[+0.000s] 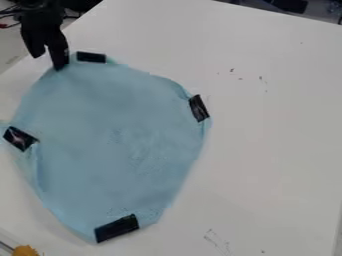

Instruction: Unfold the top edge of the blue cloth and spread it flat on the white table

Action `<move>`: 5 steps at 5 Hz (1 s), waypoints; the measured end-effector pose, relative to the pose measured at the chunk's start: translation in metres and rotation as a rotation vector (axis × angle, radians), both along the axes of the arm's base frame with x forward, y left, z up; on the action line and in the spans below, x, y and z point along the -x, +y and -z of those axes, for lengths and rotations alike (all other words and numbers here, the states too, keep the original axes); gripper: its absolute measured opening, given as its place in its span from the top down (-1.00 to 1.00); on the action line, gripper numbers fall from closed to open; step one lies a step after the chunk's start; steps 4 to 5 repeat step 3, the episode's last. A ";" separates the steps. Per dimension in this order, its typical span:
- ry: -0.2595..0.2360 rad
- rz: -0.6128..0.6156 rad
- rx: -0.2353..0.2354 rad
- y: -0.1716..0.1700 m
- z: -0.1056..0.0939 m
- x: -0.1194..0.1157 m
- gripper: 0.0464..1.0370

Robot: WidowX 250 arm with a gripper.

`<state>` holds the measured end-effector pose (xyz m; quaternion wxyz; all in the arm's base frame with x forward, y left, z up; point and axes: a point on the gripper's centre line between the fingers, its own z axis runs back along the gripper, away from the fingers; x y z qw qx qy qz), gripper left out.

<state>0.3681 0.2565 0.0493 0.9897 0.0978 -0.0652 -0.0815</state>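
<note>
Blue cloth (120, 135) lies spread on the white counter (280, 140), covering much of its left half, roughly rounded, with a blunt corner at the near end. Its outline is uneven: the right side has a fold by the tape, and the left side is creased and rumpled. Four dark pieces sit at its border: a far strip (91, 57), a right strip (199, 108), a left strip (20, 138) and a near strip (117, 228). Counter surface stretches widely to the right of the cloth, marked by a few small dark scuffs, while the far left edge of the counter runs at a slant close to the arm, so the room on that side is narrower. Cables (9, 19) lie beyond that edge, and a yellow-orange object (25, 250) sits at the near left corner.

The black gripper (49, 62) comes in from the far left and points down toward the near side. Its jaws are parted, with a modest gap and nothing held between them. One tip sits over the cloth's far left edge, just left of the far strip; whether it presses on the fabric or hovers slightly above is hard to tell from here. The other tip is beyond the cloth's edge.
</note>
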 end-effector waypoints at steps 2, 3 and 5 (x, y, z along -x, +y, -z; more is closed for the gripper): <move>0.003 0.043 -0.020 0.006 -0.007 -0.007 -0.93; -0.009 0.052 0.010 -0.002 -0.011 -0.004 -0.93; -0.009 0.052 0.010 -0.002 -0.011 -0.004 -0.93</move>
